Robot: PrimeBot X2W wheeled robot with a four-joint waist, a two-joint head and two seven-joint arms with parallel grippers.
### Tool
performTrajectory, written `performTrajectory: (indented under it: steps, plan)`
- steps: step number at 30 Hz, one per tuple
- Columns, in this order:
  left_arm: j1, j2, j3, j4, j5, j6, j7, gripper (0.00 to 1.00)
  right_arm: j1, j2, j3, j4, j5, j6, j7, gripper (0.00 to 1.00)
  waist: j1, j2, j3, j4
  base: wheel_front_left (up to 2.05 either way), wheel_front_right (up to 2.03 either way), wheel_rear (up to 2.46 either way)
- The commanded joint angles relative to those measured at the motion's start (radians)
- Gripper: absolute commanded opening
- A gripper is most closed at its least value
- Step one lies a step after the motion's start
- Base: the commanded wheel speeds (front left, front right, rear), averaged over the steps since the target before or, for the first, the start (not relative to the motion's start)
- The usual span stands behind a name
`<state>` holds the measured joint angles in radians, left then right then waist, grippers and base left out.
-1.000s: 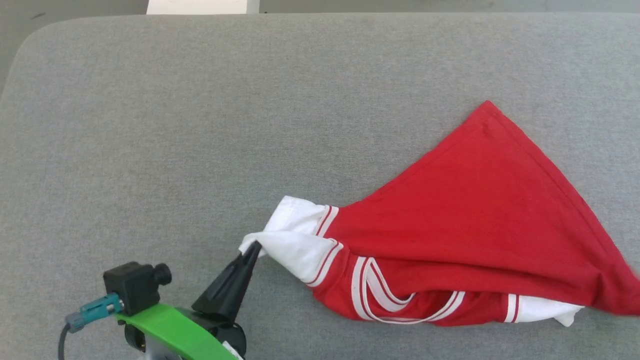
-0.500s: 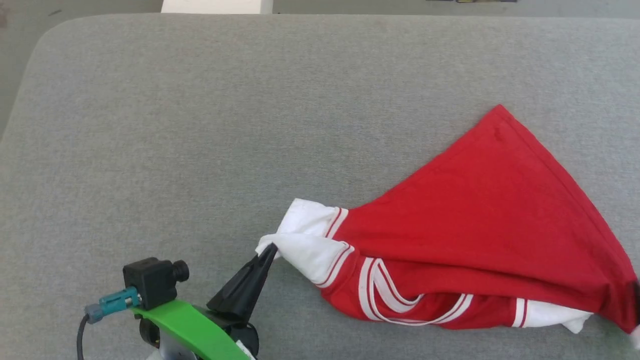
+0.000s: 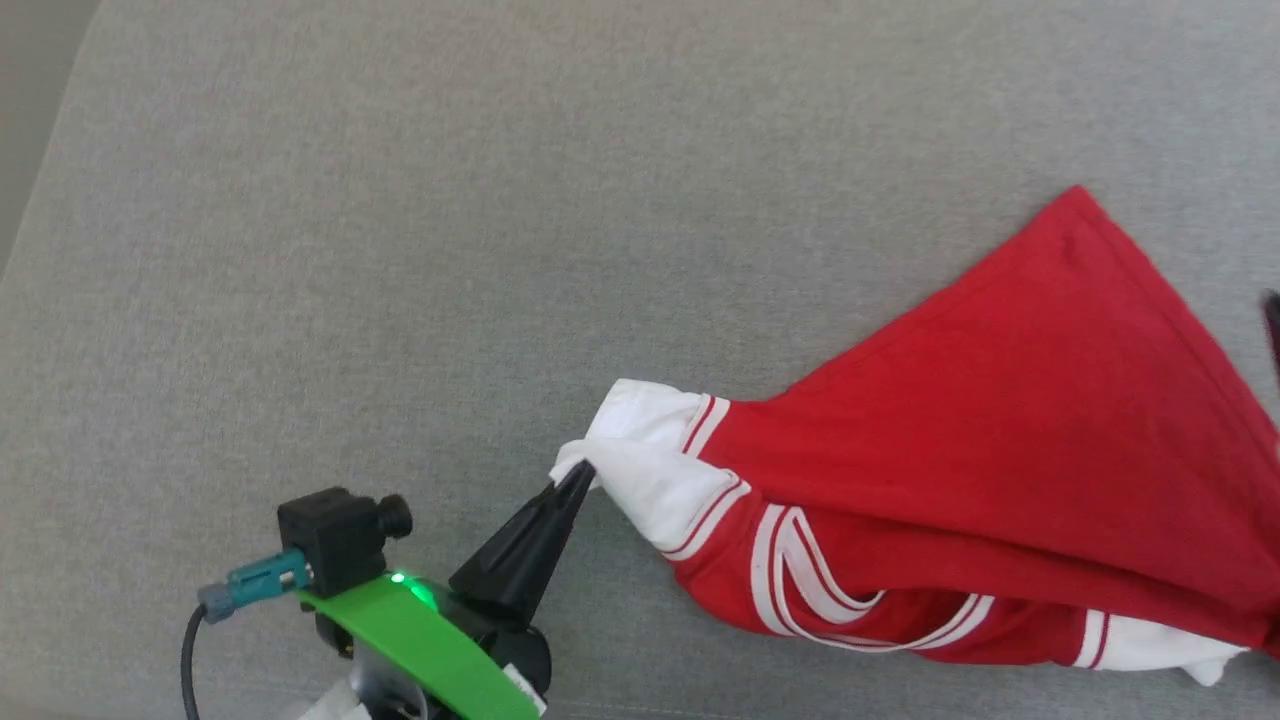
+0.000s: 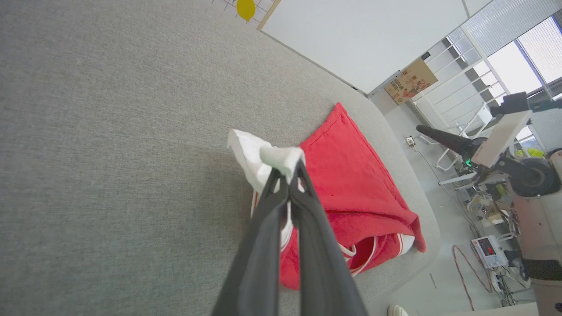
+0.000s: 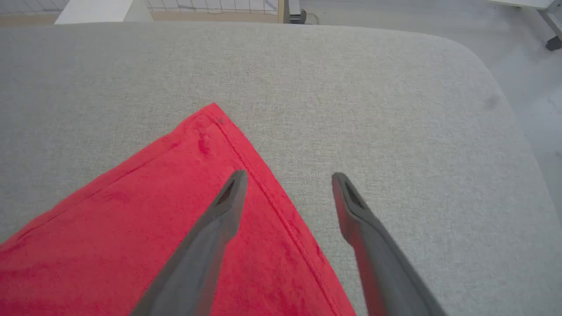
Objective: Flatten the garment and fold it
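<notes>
Currently mid-flatten, no fold begun. Finds the garment (image 3: 1000, 420) bunched into a red wedge on the right half of the grey padded table (image 3: 400, 250), collar and striped trim toward the near edge, one hem corner (image 5: 213, 116) pointing at the far edge. Pinches the white sleeve (image 3: 650, 480) tip in the left gripper (image 3: 577, 479), fingers pressed together on cloth, sleeve stretched toward the left edge. Hangs the right gripper (image 5: 288, 177) over the red hem edge, fingers spread wide, gripping nothing. Next, probably: lower onto that hem corner, close on it, then draw away from the left gripper to spread the body flat. Risks catching extra layers; can't tell how many lie there.
</notes>
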<state>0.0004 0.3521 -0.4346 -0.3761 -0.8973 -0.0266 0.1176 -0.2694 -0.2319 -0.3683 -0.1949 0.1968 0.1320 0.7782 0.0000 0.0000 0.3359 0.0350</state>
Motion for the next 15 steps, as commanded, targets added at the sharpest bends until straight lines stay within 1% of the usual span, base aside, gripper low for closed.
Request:
performTrajectory:
  steps: [1,3,7,10,15]
  plan:
    - [-0.025,-0.006,-0.004,0.003,0.012,-0.009,-0.002,0.00,-0.049,-0.011,0.034,0.028,-0.013,-0.001,0.010,1.00,0.0000,0.0000,0.045,0.036,0.00,0.00,0.00]
    - [-0.041,-0.011,-0.012,0.008,0.015,-0.014,-0.001,0.00,-0.109,-0.021,0.088,0.078,-0.030,-0.001,0.023,1.00,0.0000,0.0000,0.066,0.052,0.00,0.00,0.00]
    - [-0.072,-0.021,-0.026,0.016,0.022,-0.025,0.002,0.00,-0.206,-0.049,0.158,0.174,-0.067,-0.001,0.043,1.00,0.0000,0.0000,0.106,0.086,0.00,0.00,0.00]
    - [-0.095,-0.031,-0.035,0.023,0.024,-0.033,0.000,0.00,-0.263,-0.067,0.176,0.243,-0.092,-0.001,0.054,1.00,0.0000,0.0000,0.134,0.112,0.00,0.00,0.00]
    - [-0.119,-0.045,-0.046,0.036,0.025,-0.042,-0.006,0.00,-0.314,-0.108,0.190,0.320,-0.123,-0.001,0.056,1.00,0.0000,0.0000,0.171,0.142,0.00,0.00,0.00]
